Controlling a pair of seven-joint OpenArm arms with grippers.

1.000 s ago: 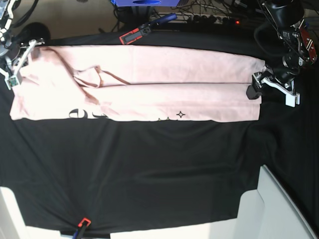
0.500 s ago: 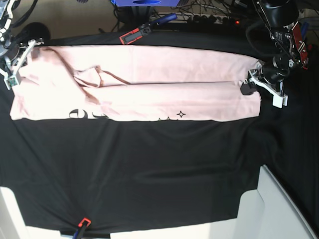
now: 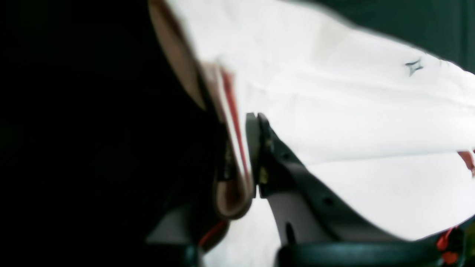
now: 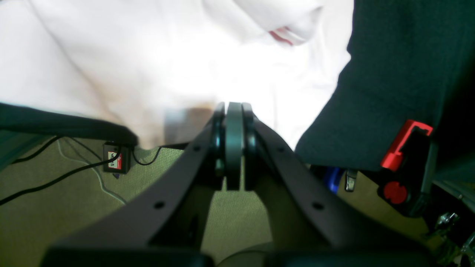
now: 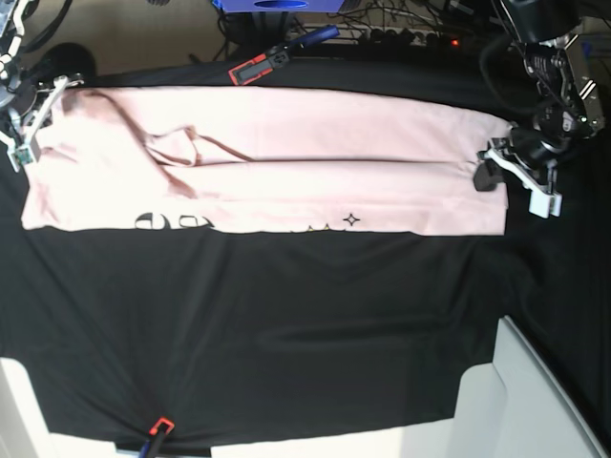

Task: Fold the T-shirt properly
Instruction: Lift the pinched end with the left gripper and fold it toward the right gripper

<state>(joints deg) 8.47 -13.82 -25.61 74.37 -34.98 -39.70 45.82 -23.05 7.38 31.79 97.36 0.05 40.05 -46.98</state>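
Two tools clamp the long, folded pink T-shirt [image 5: 286,157] at its ends.

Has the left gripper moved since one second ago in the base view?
Yes. The left gripper is slightly lower in the picture now.

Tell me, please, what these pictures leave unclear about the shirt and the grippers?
- Base: lettering on the T-shirt is cut off by the fold.
- Left wrist: left gripper is blurred; its far finger is lost in shadow.
- Right wrist: right gripper is shut; whether it pinches cloth is blurred.
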